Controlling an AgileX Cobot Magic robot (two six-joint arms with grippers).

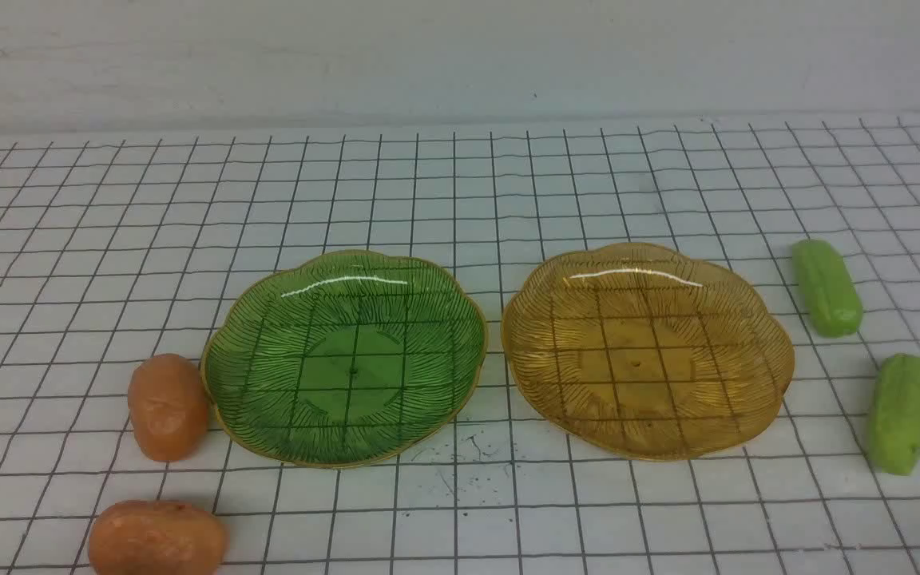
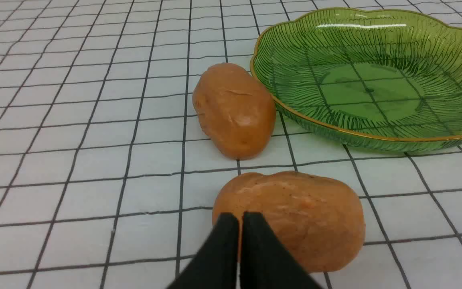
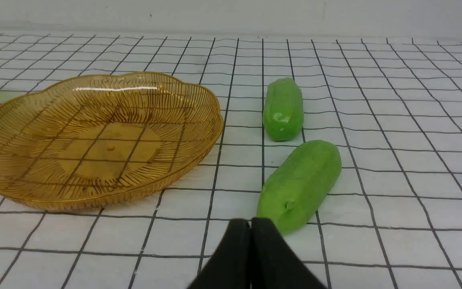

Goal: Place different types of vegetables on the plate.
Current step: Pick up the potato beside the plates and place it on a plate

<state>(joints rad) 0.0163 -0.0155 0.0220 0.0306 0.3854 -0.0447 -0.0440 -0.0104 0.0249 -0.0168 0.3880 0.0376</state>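
Note:
Two orange-brown potatoes lie left of the green plate (image 1: 346,357): one (image 1: 167,407) touching its rim, one (image 1: 158,539) nearer the front edge. Two green cucumbers (image 1: 826,287) (image 1: 900,412) lie right of the amber plate (image 1: 646,350). Both plates hold nothing. Neither gripper shows in the front view. In the left wrist view my left gripper (image 2: 240,218) is shut and empty, just in front of the near potato (image 2: 295,218), with the far potato (image 2: 234,109) and green plate (image 2: 371,76) beyond. My right gripper (image 3: 250,222) is shut and empty beside the near cucumber (image 3: 300,184); the far cucumber (image 3: 282,108) and amber plate (image 3: 94,138) lie beyond.
A white cloth with a black grid (image 1: 460,200) covers the table up to a pale back wall (image 1: 460,56). Small dark specks (image 1: 468,455) mark the cloth in front of the plates.

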